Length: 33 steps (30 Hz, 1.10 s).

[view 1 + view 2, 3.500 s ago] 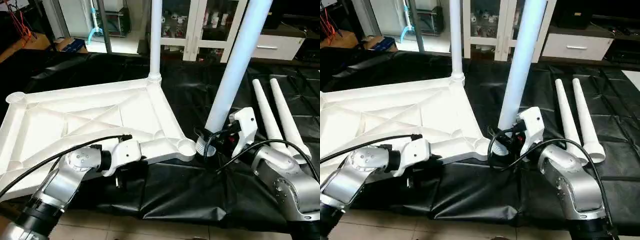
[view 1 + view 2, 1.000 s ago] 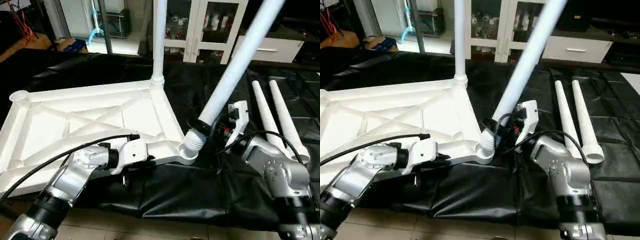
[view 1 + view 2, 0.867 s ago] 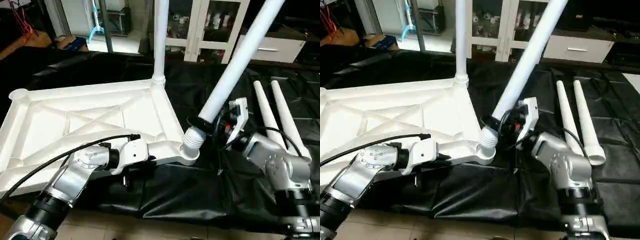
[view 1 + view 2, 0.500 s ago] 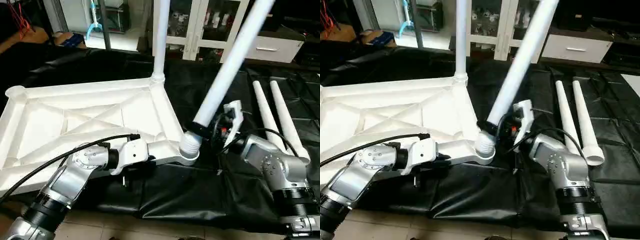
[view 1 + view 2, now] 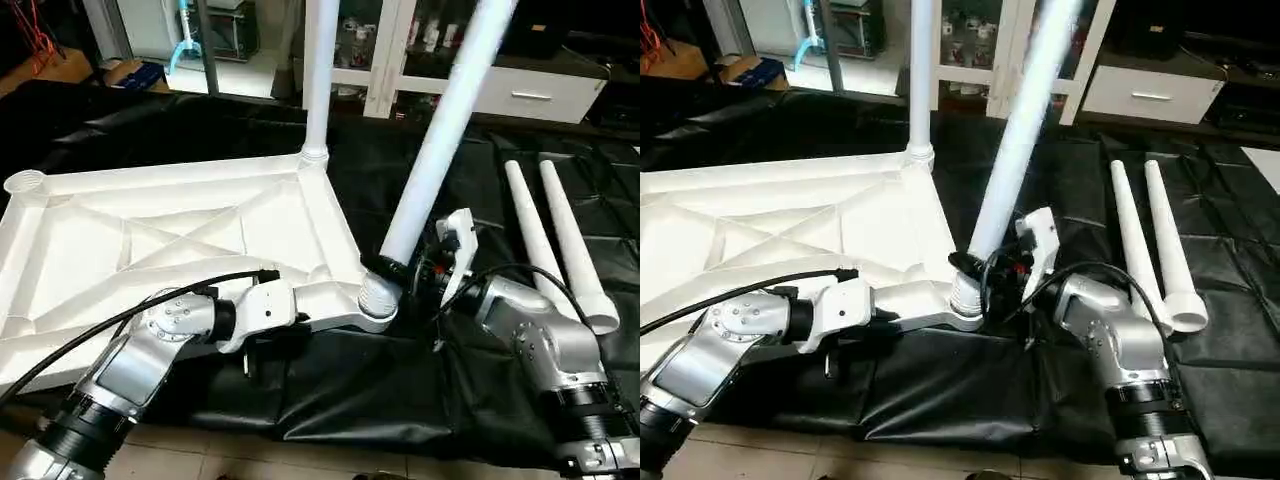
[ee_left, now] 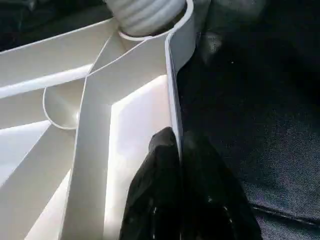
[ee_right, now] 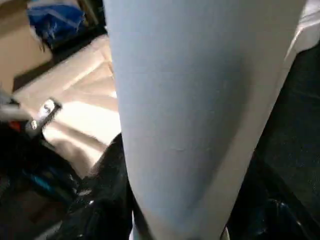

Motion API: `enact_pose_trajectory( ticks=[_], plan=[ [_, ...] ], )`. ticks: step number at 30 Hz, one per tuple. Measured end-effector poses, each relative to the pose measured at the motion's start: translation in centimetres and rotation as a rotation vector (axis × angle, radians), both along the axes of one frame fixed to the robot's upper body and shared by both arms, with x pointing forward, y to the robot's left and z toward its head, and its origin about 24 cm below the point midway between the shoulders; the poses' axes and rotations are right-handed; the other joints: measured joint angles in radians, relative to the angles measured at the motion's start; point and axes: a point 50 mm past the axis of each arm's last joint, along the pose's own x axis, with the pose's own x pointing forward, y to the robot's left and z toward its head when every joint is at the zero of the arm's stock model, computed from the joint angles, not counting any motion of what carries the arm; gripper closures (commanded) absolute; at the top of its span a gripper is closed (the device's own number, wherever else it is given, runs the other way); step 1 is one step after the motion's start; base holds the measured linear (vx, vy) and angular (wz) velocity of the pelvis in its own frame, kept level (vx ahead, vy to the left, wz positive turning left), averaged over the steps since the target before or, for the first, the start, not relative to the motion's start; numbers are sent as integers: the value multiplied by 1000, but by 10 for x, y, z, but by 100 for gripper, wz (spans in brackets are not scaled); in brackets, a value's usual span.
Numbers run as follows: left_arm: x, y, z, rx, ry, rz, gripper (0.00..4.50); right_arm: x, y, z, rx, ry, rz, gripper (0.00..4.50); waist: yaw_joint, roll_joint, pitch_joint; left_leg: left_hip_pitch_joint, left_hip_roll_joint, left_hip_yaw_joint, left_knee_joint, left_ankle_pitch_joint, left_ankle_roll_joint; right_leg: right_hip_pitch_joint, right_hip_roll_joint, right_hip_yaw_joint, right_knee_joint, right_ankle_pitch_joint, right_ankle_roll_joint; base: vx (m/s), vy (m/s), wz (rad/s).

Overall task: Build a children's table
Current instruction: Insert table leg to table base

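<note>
White tabletop [image 5: 180, 230] rim is pinched in the left gripper [image 6: 177, 150]; right gripper [image 5: 990, 275] seemingly clamps the tilted leg [image 5: 440, 130] at the corner socket [image 5: 378, 300] beside it.

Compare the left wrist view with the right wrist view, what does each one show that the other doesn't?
Only the left wrist view shows the left gripper up close, its black fingers shut on the side wall of the table top, and the leg's ribbed end sitting in the corner socket. Only the right wrist view shows the right gripper closed around the leg's smooth shaft. Both show the table top's white underside and that same leg.
</note>
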Motion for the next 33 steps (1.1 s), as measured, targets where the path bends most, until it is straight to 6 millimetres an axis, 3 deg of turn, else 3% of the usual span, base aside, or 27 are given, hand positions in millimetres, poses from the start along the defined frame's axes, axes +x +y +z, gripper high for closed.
enact_pose_trajectory(
  ticks=[8, 17, 27, 33],
  plan=[
    [-2, 0, -1, 1, 2, -5, 441, -7, 0, -2, -49, -76, 35, 257, -1, -6, -6, 2, 0, 0, -9, 0, 0, 1, 0, 0, -6, 0, 0, 0, 0, 0],
    [-2, 1, -1, 7, 2, 0, 441, -9, 14, -2, -163, -182, 106, 257, -2, -12, -10, 3, 0, 0, -9, 0, 0, 1, 0, 0, -6, 0, 0, 0, 0, 0],
    [-2, 4, -2, 15, 4, 7, 441, -4, 21, -4, -155, -174, 97, 257, -20, -17, -13, 3, 0, -1, -10, 0, 0, 1, 1, 0, -7, 0, 0, 0, 0, 0],
    [-2, 3, -2, 15, 1, 14, 441, -2, 13, -10, -73, -105, 32, 257, -25, -20, -13, 1, -1, -2, -10, 0, 0, 1, 1, 0, -12, 0, 0, 0, 0, 0]
  ],
)
